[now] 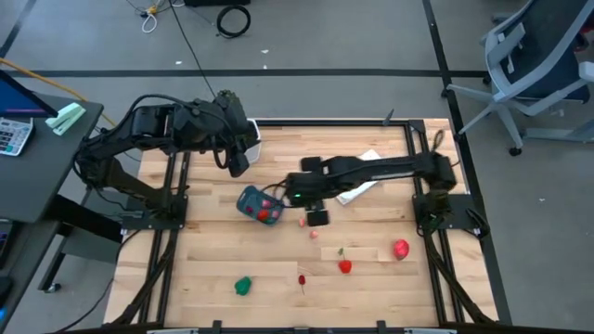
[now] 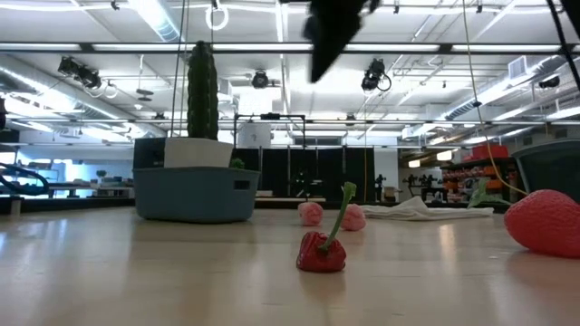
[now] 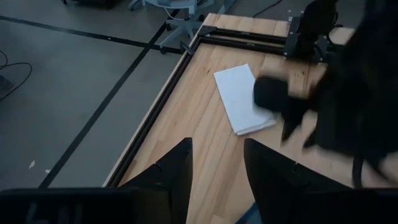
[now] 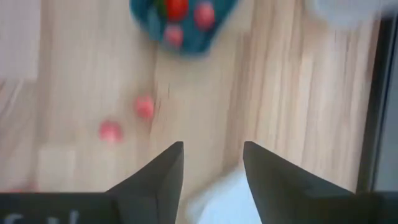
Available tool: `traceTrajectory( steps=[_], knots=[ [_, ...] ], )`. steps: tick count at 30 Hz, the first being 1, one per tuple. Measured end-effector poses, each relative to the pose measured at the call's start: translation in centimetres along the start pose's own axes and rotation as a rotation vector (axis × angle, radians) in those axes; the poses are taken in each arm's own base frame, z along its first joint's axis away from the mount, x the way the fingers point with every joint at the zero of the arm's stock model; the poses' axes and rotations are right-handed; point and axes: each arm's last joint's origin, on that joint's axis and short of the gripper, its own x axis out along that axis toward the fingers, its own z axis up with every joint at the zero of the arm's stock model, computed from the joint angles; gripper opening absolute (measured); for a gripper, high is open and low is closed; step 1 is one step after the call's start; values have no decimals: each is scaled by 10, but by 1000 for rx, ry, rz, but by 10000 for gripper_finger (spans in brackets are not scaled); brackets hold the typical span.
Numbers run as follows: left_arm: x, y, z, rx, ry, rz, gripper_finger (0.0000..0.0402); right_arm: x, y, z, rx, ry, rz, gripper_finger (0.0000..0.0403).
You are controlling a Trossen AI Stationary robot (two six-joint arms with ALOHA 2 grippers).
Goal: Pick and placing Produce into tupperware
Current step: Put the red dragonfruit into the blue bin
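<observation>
Beside tupperware (image 1: 257,204) (produce inside) | right pincer (image 1: 293,198) open, empty

This is a robotics lab or workshop in a large industrial hall. The low view shows a high open ceiling with exposed pipes, long strip lights (image 2: 163,18) and hanging cables, with dark frames and shelving far behind. From above, a wooden table (image 1: 204,260) sits in a black metal frame on a grey concrete floor (image 1: 325,37) marked by dark lines. Loose cables (image 1: 232,17) lie coiled on that floor. A rolling office chair (image 1: 543,65) stands off one corner of the table. At the other side, a dark desk (image 1: 37,158) carries a calculator (image 1: 13,134) and the edge of a screen.
</observation>
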Motion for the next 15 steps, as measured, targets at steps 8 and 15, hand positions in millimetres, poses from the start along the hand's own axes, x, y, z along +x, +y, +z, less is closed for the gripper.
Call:
traceTrajectory(
  steps=[8,15],
  knots=[
    [0,1,-3,12,32,4,141,-43,28,-67,144,134,9,184],
    [6,-1,-9,29,76,9,140,-36,79,-162,95,228,6,196]
  ],
)
